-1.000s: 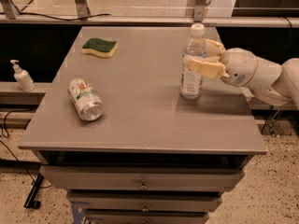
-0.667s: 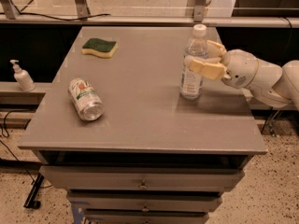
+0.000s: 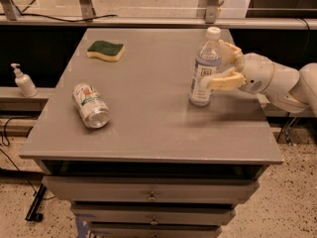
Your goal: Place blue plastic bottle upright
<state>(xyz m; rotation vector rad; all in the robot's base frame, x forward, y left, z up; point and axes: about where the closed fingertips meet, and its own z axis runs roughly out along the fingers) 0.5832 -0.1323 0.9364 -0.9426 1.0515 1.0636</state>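
Camera view | slim clear plastic bottle with white cap and pale blue label (image 3: 204,68) upright on grey metal table (image 3: 148,113) | cream two-finger gripper (image 3: 215,63) open around its middle, reaching in from the right

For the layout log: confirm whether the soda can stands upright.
No, the soda can lies on its side on the table's left, while the tool is at the blue plastic bottle, right.

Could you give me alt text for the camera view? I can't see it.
A robot's hand reaches from the right to a blue plastic bottle standing upright on a grey table. A soda can lies on its side nearer the front, a sponge sits at the back, and a pump dispenser stands beside the table.
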